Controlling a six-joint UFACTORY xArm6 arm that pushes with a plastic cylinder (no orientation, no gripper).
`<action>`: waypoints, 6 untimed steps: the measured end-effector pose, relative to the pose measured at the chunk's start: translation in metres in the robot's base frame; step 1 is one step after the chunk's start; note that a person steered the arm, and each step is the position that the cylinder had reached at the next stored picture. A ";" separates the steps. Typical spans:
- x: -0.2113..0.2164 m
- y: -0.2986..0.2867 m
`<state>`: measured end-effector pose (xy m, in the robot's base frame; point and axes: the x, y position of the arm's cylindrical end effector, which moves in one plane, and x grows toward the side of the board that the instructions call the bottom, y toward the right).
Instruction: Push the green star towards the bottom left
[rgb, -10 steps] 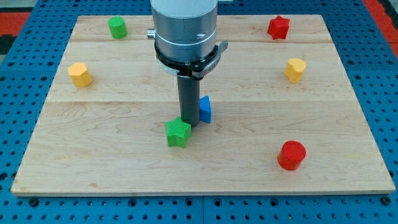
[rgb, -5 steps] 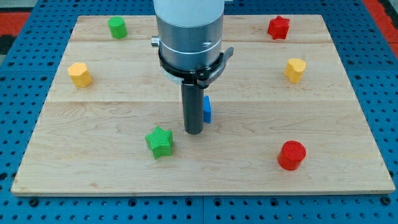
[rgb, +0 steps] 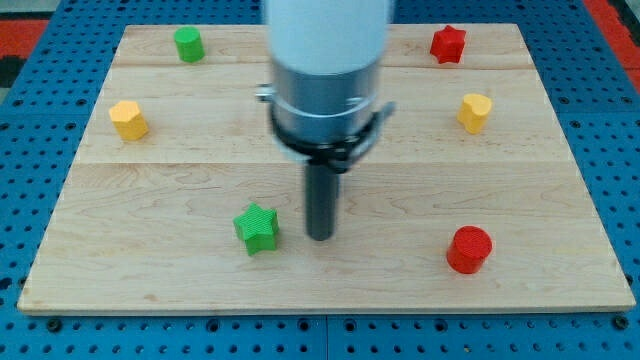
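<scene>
The green star (rgb: 257, 227) lies flat on the wooden board (left of centre, toward the view's bottom).

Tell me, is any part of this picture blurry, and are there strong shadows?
In the camera view, the big grey arm housing and my tip look smeared by motion blur, while the green star and the other blocks look sharp. The camera view's lighting is soft and even: only faint shadows under the blocks, no harsh glare on the wooden board.
</scene>
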<state>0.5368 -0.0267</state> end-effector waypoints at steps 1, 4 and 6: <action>0.012 -0.040; -0.041 -0.084; -0.012 -0.123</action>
<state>0.5246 -0.1501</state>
